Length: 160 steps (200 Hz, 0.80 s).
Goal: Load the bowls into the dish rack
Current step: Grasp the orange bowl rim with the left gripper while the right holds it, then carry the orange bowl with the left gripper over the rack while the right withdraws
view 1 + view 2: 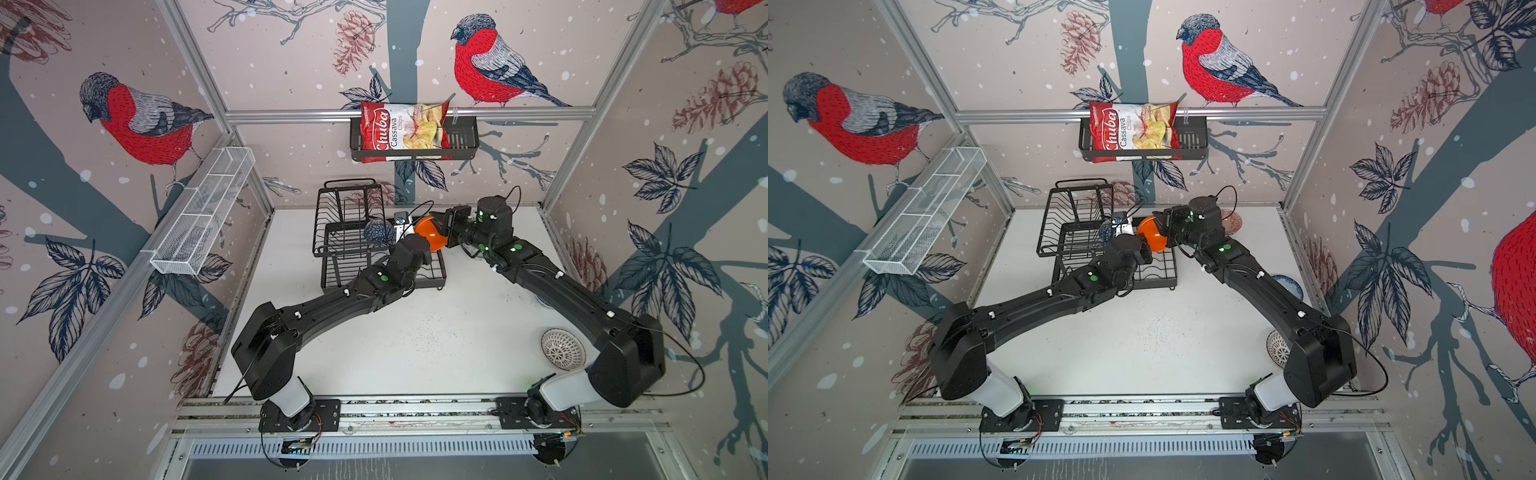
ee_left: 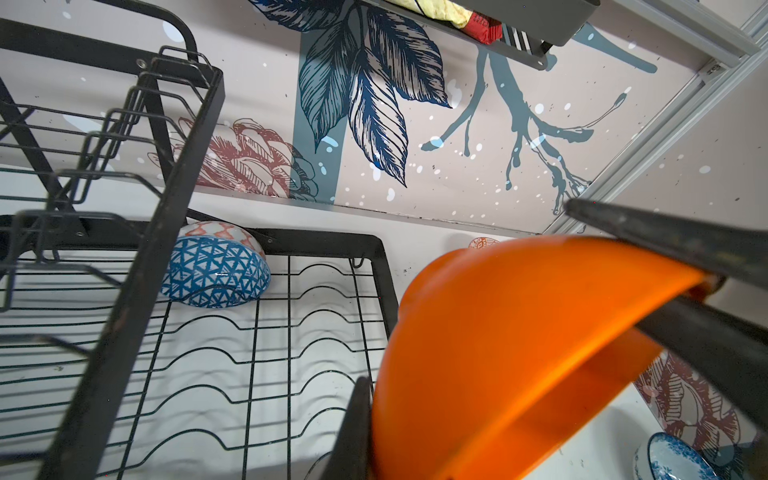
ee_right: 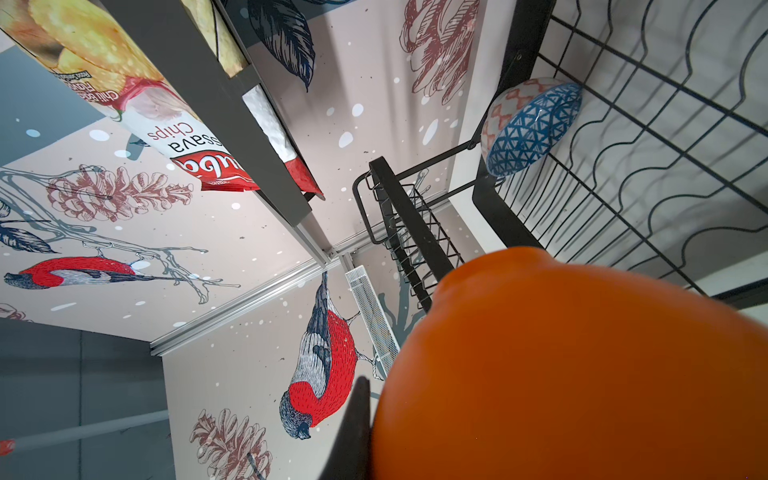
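Observation:
The plain orange bowl (image 1: 430, 233) hangs in the air at the right edge of the black wire dish rack (image 1: 353, 216), held from both sides. My left gripper (image 1: 420, 241) is shut on its near rim; one finger (image 2: 353, 428) lies against the wall of the orange bowl (image 2: 519, 353). My right gripper (image 1: 445, 232) is shut on the far rim, and its fingers (image 2: 673, 241) pinch that edge. A dark-blue geometric bowl (image 2: 216, 272) leans in the rack's lower tier, with an orange-red and white pattern on it too.
A white lattice bowl (image 1: 563, 348) sits near the right arm's base. A blue-flowered bowl (image 1: 1287, 284) lies under the right arm, and a patterned bowl (image 1: 1233, 220) behind it. A shelf basket with a chips bag (image 1: 401, 131) hangs on the back wall, a white mesh basket (image 1: 203, 212) at left.

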Tool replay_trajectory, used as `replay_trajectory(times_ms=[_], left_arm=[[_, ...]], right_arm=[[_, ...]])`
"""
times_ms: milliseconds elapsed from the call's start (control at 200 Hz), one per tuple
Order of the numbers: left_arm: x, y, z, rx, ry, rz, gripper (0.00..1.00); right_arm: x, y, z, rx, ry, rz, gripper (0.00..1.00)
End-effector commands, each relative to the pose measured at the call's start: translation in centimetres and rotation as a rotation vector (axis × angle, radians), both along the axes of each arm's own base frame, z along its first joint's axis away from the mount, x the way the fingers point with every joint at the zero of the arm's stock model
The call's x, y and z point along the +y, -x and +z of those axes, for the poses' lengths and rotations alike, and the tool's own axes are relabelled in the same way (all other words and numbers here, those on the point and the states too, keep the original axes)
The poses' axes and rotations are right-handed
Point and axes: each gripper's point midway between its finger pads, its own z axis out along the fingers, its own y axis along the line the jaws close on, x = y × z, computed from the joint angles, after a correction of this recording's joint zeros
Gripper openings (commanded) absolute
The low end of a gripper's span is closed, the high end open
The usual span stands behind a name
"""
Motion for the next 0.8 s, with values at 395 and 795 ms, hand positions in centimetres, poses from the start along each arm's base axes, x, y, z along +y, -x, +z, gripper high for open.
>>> replay_trajectory(times_ms=[395, 795], left_arm=[[-0.1, -0.3, 1.5, -0.016, 0.037, 0.025, 0.35], [1.1, 0.8, 0.7, 0.028, 0.035, 0.031, 0.61]], right_arm=[[-2.9, -2.3, -0.1, -0.107, 0.112, -0.12, 0.0], [-3.5, -1.8, -0.3, -0.114, 0.122, -0.126, 0.0]])
